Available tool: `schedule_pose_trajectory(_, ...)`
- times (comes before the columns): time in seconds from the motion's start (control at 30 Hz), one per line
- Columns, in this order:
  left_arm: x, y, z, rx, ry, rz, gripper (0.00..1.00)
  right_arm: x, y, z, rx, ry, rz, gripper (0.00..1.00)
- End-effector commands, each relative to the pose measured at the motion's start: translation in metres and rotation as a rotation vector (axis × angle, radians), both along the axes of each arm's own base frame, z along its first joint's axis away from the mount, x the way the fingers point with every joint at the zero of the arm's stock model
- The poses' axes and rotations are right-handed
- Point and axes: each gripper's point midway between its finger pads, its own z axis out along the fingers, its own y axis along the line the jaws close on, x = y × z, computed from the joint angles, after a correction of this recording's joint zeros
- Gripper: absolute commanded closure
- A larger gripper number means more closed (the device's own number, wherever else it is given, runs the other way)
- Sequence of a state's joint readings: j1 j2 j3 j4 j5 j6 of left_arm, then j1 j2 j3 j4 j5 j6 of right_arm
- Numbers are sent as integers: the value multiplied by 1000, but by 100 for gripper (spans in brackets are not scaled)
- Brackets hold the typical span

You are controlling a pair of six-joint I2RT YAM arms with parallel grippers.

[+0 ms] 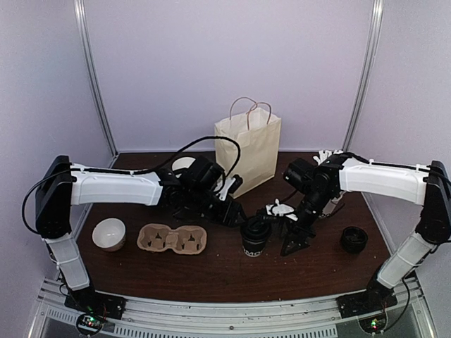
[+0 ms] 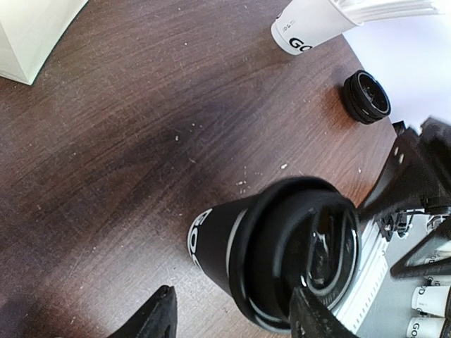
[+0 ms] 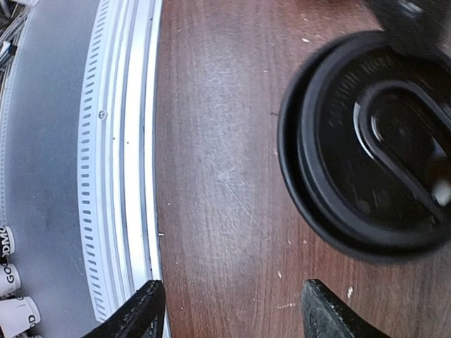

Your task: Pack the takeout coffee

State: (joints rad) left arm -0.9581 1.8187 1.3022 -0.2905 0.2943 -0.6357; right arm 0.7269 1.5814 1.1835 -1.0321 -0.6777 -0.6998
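Standing lidded black takeout coffee (image 1: pixel 254 238), white lettering; left gripper (image 2: pixel 235 313), right gripper (image 3: pixel 229 304) wide

Dark wooden table (image 1: pixel 211 271) – bearing, from left to right near the front, a white bowl (image 1: pixel 109 234), a cardboard cup carrier (image 1: pixel 172 239), the takeout coffee (image 1: pixel 254 238) standing upright, a small black round piece (image 1: pixel 354 240); farther back, a paper bag (image 1: pixel 248 151), upright.

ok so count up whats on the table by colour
black: 2 (lidded cup, loose lid)
white: 3 (lettered cup with sticks, open cup, part-hidden round item)
tan: 2 (paper bag, cup carrier)
total: 7
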Motion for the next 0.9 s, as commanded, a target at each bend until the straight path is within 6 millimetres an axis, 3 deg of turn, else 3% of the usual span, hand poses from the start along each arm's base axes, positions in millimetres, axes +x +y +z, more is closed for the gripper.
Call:
schedule_pose_trajectory(0.0, 5, 2, 38, -51, -93, -20, 41, 12, -16, 13, -16, -39, -114, 31)
schedule_pose_trajectory(0.2, 6, -8, 44, -85, -125, -65, 40, 48, -11, 18, 22, -14, -314, 34)
schedule_pose_trajectory(0.57, 6, -27, 20, -114, -48, -76, 41, 54, 9, 17, 54, 135, -332, 40)
schedule_pose_trajectory(0.87, 3, -21, -3, -64, -14, -69, 44, 63, 12, 7, 52, 202, -364, 43)
